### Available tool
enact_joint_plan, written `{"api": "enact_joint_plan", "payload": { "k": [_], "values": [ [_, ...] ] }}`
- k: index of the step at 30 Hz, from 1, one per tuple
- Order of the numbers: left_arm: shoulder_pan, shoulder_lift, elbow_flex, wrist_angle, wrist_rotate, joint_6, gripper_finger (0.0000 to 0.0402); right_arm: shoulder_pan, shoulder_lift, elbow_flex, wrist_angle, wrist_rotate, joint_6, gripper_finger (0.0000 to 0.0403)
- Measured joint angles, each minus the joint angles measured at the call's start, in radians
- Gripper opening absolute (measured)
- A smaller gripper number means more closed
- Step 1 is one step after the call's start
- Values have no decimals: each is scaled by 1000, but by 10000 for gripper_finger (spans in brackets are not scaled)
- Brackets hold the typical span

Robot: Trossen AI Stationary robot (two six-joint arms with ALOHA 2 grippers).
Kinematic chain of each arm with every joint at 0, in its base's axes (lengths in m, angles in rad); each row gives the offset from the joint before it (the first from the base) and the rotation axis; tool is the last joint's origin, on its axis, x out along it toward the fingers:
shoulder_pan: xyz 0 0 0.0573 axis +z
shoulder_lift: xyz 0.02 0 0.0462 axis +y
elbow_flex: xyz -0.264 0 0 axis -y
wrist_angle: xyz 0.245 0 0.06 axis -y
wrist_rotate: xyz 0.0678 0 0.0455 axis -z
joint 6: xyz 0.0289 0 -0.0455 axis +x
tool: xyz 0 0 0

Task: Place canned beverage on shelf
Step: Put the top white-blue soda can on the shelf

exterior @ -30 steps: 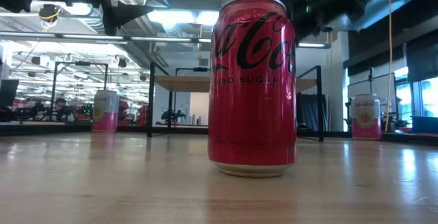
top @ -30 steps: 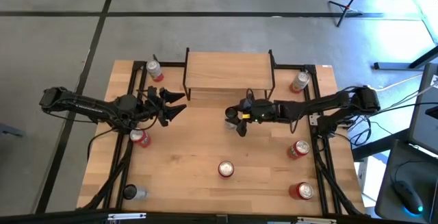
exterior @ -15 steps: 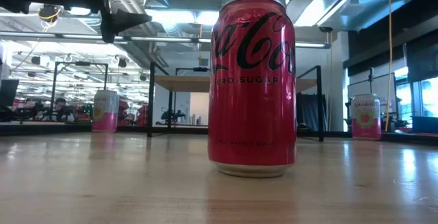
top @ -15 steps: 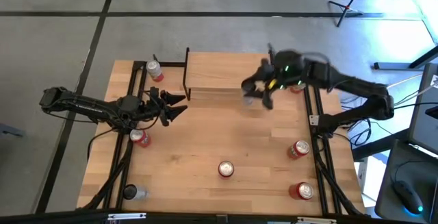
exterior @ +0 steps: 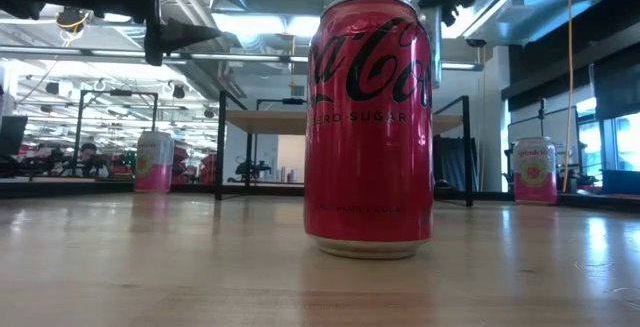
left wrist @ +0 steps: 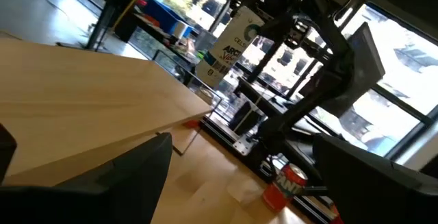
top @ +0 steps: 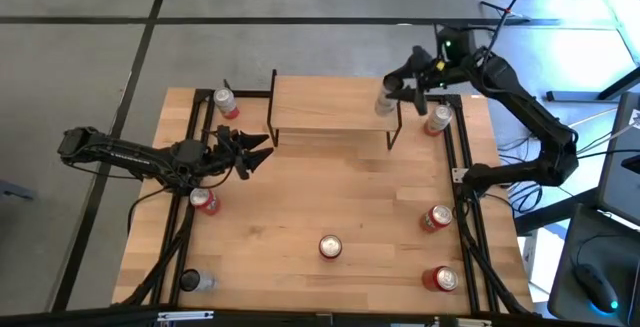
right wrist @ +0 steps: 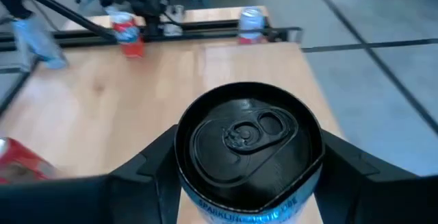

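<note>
The shelf [top: 330, 105] stands at the table's far middle, a light wooden top on black legs; it also shows in the left wrist view [left wrist: 82, 101]. My right gripper [top: 393, 95] is shut on a pale can with a black top [right wrist: 250, 138] above the shelf's right end [top: 384, 107]; the can shows in the left wrist view too [left wrist: 229, 42]. My left gripper [top: 256, 153] is open and empty, left of the shelf's near left leg. My right gripper pinches the can's side wall just below the top rim [right wrist: 179, 172] between its two fingers, one on each side. The fingers [right wrist: 356, 172] slant down from above and the table's right. The can is upright, lifted clear above the shelf top.
Red cans stand at the near middle [top: 330, 247], the right [top: 436, 217], the near right [top: 441, 279] and the left [top: 205, 200]. Pale cans stand beside the shelf's two ends [top: 227, 104] [top: 438, 118]. A dark-topped can [top: 195, 281] is at the near left corner.
My right gripper has carried the can from the middle of the table up and toward the far right, to above the shelf's right end. The can has stayed upright in the hold.
</note>
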Motion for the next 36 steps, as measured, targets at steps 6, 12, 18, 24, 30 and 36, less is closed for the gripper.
{"api": "enact_joint_plan", "payload": {
  "k": [6, 12, 18, 24, 30, 36],
  "values": [
    [0, 0, 0, 2, -6, -33, 348, -131, 32, -45, 49, -183, -52, 222],
    [0, 0, 0, 2, -27, -78, 348, -189, 110, -49, 52, -288, -107, 222],
    [0, 0, 0, 2, -28, -81, 348, -219, 168, -49, 51, -296, -139, 222],
    [0, 0, -1, 2, -29, -81, 348, -218, 186, -49, 34, -257, -162, 222],
    [0, 0, -1, 3, -30, -81, 348, -218, 186, -49, 44, -234, -159, 222],
    [0, 0, -1, 3, -30, -78, 348, -218, 186, -48, 53, -206, -128, 263]
  ]
}}
